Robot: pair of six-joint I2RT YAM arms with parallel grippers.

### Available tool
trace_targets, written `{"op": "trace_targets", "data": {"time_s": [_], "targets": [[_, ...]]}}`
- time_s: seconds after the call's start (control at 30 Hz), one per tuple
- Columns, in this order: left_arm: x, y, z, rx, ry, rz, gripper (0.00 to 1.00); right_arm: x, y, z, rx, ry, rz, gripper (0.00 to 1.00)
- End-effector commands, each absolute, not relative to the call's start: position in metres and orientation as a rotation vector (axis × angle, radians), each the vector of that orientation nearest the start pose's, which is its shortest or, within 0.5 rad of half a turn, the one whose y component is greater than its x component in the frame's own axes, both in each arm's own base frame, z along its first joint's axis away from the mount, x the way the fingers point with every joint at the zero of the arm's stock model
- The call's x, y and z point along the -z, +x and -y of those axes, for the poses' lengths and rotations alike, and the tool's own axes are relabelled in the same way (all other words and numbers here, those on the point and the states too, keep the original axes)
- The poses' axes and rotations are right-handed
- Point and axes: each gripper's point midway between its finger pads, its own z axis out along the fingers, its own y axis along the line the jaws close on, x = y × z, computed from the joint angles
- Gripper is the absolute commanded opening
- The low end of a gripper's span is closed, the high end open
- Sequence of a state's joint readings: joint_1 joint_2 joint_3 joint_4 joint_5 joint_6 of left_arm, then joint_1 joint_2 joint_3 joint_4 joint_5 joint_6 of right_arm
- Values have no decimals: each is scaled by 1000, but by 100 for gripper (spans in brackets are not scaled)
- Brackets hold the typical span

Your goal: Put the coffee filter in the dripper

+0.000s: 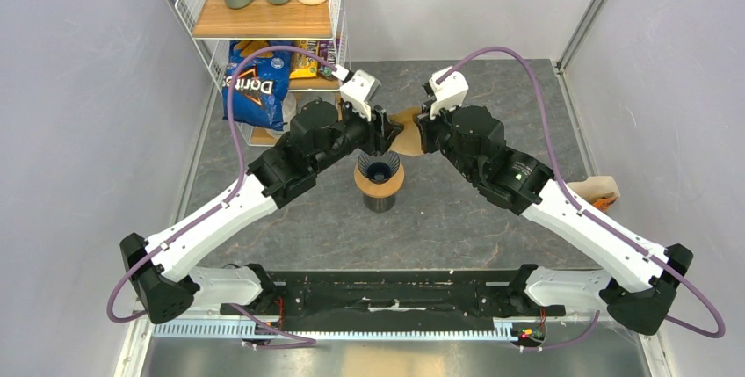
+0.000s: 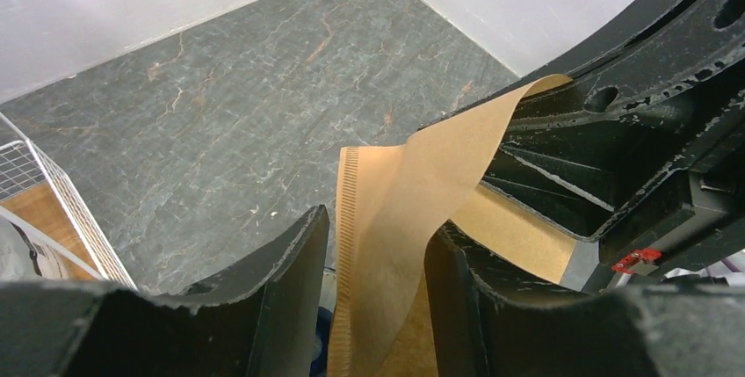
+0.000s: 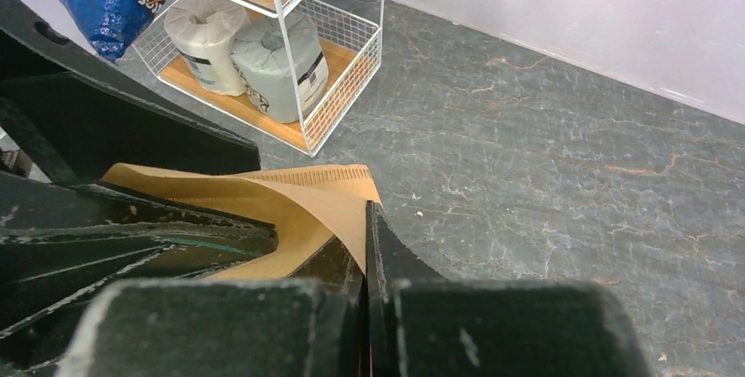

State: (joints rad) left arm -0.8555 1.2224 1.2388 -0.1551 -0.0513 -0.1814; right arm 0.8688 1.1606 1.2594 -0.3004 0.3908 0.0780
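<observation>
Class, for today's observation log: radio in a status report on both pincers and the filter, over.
Right pincer shut on coffee filter. Left pincer open, straddling it. Filter not yet in dripper; dripper mouth unobstructed.

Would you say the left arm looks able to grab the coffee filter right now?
Probably yes: the coffee filter hangs between the left gripper's open fingers with nothing blocking it, while the right gripper pinches its other edge.

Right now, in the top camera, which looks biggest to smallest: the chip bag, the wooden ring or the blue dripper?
1. chip bag, largest
2. wooden ring, next
3. blue dripper, smallest, sitting in the ring

This is only how they look from above.
</observation>
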Motion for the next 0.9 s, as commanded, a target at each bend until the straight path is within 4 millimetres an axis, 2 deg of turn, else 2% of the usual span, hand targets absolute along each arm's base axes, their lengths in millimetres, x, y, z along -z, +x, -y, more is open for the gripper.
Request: {"op": "trace_targets", "data": {"time_s": [0.0,0.17,0.27,0.7,0.87], "targets": [[-368,274,304,710,492,-1633,50,-375,296,-245,-347,-351,-1665,0],[-367,274,301,704,473,-1645,47,-374,300,-240,-313,-322,-1669,0],[-367,268,306,752,482,-1650,47,-376,302,-238,-307,-305,-1666,0],[-369,269,323,800,501,-1644,4,-376,299,-254,-407,-298,-1678,0],[-369,275,322,774,464,-1645,2,-374,299,-256,-420,-295,-1688,0]]}}
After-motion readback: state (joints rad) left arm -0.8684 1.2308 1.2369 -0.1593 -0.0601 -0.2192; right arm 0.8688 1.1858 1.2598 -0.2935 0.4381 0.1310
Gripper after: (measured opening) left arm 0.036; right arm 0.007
